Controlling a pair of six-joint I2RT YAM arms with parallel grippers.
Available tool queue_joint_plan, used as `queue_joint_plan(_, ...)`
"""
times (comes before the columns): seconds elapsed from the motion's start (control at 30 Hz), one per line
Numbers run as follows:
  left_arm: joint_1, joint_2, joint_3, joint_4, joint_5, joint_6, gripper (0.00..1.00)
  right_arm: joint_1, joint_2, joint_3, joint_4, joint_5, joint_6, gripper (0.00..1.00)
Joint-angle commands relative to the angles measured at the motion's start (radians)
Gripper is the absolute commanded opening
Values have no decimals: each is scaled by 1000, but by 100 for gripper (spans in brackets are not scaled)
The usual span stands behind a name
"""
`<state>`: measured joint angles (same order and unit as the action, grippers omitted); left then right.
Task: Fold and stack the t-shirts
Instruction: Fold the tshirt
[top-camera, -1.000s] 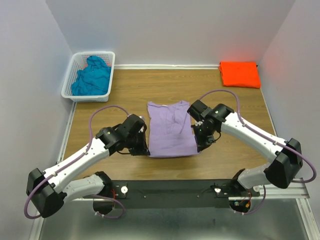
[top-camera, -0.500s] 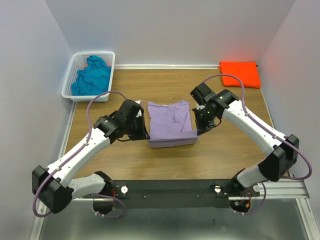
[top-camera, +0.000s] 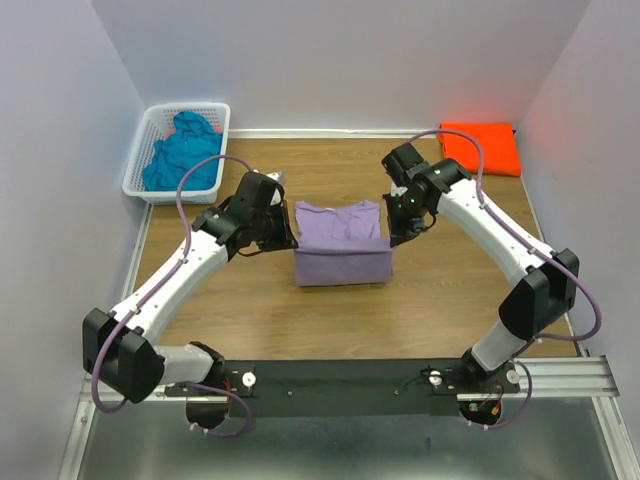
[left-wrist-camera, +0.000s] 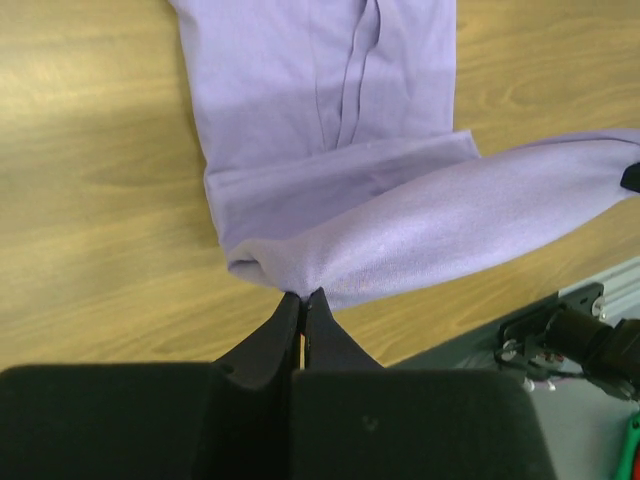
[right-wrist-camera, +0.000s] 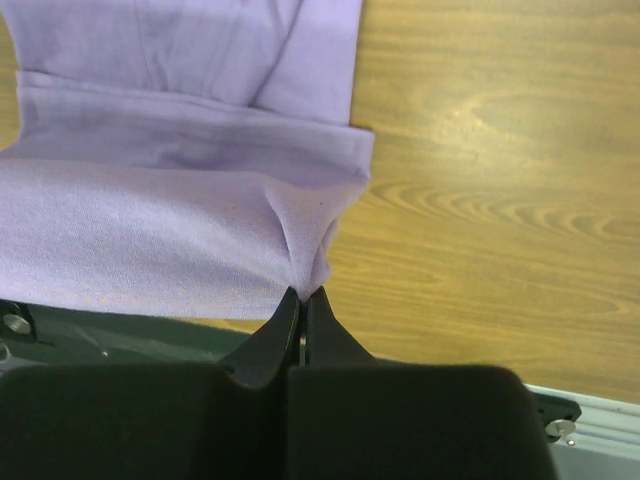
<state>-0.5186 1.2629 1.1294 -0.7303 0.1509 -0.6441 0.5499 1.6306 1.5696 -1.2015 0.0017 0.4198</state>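
Pinching the lavender t-shirt (top-camera: 340, 252) at the two corners of one edge, both hands hold that edge raised off the table (top-camera: 300, 320).

Left hand (top-camera: 292, 245): the fingers (left-wrist-camera: 275, 335) are pressed together on the left corner of the raised edge. The cloth gathers into a small pucker directly at the fingertips. From this hand the lifted layer runs off to the inner side, towards the other hand.

Right hand (top-camera: 391, 240): the fingers (right-wrist-camera: 270, 340) are pressed together on the right corner of the same edge. A short crease rises from the grip point.

Between the two hands the held edge spans as a straight band. Beyond both hands the rest of the lavender t-shirt lies flat on the table, and the lifted layer doubles back over its nearer part.

The orange t-shirt (top-camera: 480, 148) lies folded flat on the table, well apart from the right hand, beyond it and to its outer side. The teal t-shirt (top-camera: 182, 155) lies crumpled inside the white basket (top-camera: 140, 190), well apart from the left hand, beyond it and to its outer side.
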Motion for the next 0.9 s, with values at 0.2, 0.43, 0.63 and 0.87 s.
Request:
queue_joint_plan(0.2,81,142,102,95,-14,116,0,-61,152,187,23,9,-78,1)
queue_joint_plan(0.43,137,289,197,150,-20,161,0,-107,270,273,55,8,-104,1)
queue_joint_plan(0.63,158,427,282,181,-24,196,0,-143,377,349,89,3,-115,1)
queue_joint_plan(0.87,189,539,311,227,-36,212,0,-169,498,457,115,3,-130,0)
